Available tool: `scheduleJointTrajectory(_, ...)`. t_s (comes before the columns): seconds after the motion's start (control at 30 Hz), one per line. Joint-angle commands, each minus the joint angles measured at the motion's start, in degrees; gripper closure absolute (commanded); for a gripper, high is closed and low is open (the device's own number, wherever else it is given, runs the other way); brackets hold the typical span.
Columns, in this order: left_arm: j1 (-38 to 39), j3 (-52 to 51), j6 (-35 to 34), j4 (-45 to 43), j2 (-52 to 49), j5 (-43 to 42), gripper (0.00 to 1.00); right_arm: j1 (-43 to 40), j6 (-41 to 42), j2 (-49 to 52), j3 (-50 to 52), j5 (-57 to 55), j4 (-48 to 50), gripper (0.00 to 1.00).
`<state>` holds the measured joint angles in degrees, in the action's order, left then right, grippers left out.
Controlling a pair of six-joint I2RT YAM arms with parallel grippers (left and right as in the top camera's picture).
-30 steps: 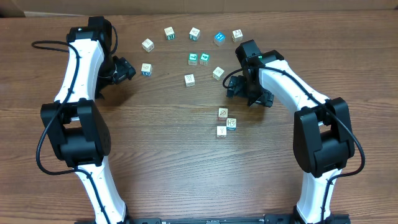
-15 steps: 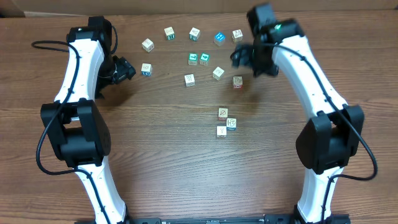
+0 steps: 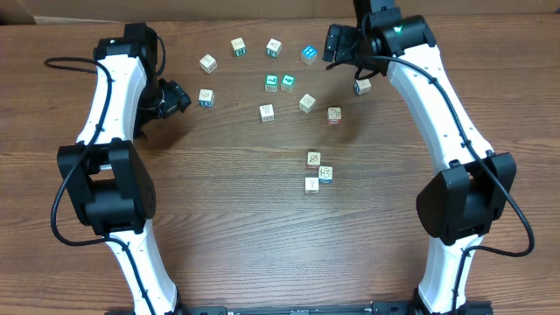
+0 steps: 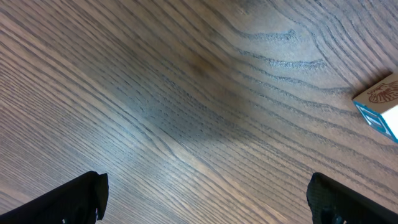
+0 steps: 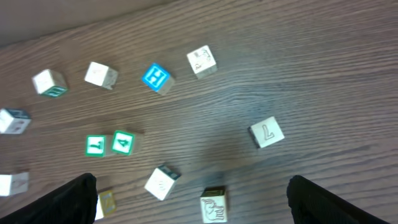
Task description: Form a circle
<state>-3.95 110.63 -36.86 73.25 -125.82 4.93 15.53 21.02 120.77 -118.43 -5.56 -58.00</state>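
The circle (image 3: 323,174) is so far only three small whitish cubes with printed faces. They sit close together on the wooden table (image 3: 262,227) in a tight bent cluster, with an opening on the side towards the left arm.

The right gripper (image 3: 335,45) is well apart from this cluster, far beyond it towards the back edge of the table and slightly to the right. In the right wrist view its two dark fingers (image 5: 68,199) show only at the bottom corners. They are spread wide, with bare wood and loose cubes between them and nothing held. The cluster itself does not appear in that view.

Two loose cubes lie between the cluster and the right gripper. A red-marked cube (image 3: 334,115) is the nearer one, just beyond the cluster. A cube marked "7" (image 3: 361,87) lies farther back and more to the right.

The left gripper (image 3: 175,96) is well away from the cluster, beyond it and far to the left. Its fingers (image 4: 87,193) are also spread as wide as they go and hold nothing. One cube with a blue side (image 4: 379,102) lies just beside them, untouched.

More scattered cubes (image 3: 274,47) lie beyond the cluster in a loose band across the back of the table.
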Motion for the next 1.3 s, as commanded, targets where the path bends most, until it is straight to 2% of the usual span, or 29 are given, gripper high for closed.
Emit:
scheduleJointTrajectory(0.0, 0.2, 0.9, 0.9, 0.0, -0.2, 0.0, 0.01, 0.1, -0.3, 2.9, 1.2, -2.2, 0.5, 0.05)
scheduleJointTrajectory(0.37, 0.3, 1.0, 0.9, 0.0, -0.2, 0.0, 0.0, 0.2, -0.3, 11.2, 3.0, 2.2, -6.9, 0.06)
scheduleJointTrajectory(0.43, 0.3, 1.0, 0.9, 0.0, -0.2, 0.0, 0.0, 0.2, -0.3, 11.3, 4.3, 2.2, -7.1, 0.1)
scheduleJointTrajectory(0.53, 0.3, 0.9, 0.9, 0.0, -0.2, 0.0, 0.01, 0.2, -0.3, 11.3, 6.0, 2.3, -6.9, 0.21)
scheduleJointTrajectory(0.63, 0.3, 1.0, 0.9, 0.0, -0.2, 0.0, 0.0, 0.2, -0.3, 11.3, 7.3, 2.2, -6.1, 0.26)
scheduleJointTrajectory(0.8, 0.3, 1.0, 0.9, 0.0, -0.2, 0.0, 0.0, 0.2, -0.3, 11.3, 7.8, 2.3, -4.6, 0.42)
scheduleJointTrajectory(0.93, 0.3, 1.0, 0.9, -0.1, -0.2, 0.0, 0.01, 0.2, -0.3, 11.3, 7.8, 2.3, -4.3, 0.48)
scheduleJointTrajectory(1.0, 0.3, 0.9, 0.9, -0.1, -0.2, 0.0, 0.01, 0.2, -0.3, 11.3, 7.8, 2.9, -4.6, 0.49)
scheduleJointTrajectory(1.13, 0.2, 1.0, 0.9, -0.1, -0.2, 0.0, 0.0, 0.2, -0.3, 11.3, 7.8, 6.4, -4.5, 0.43)
scheduleJointTrajectory(1.27, 0.3, 1.0, 0.9, -0.1, -0.2, 0.0, 0.0, 0.8, -0.6, 11.3, 7.8, 6.3, -4.3, 0.43)
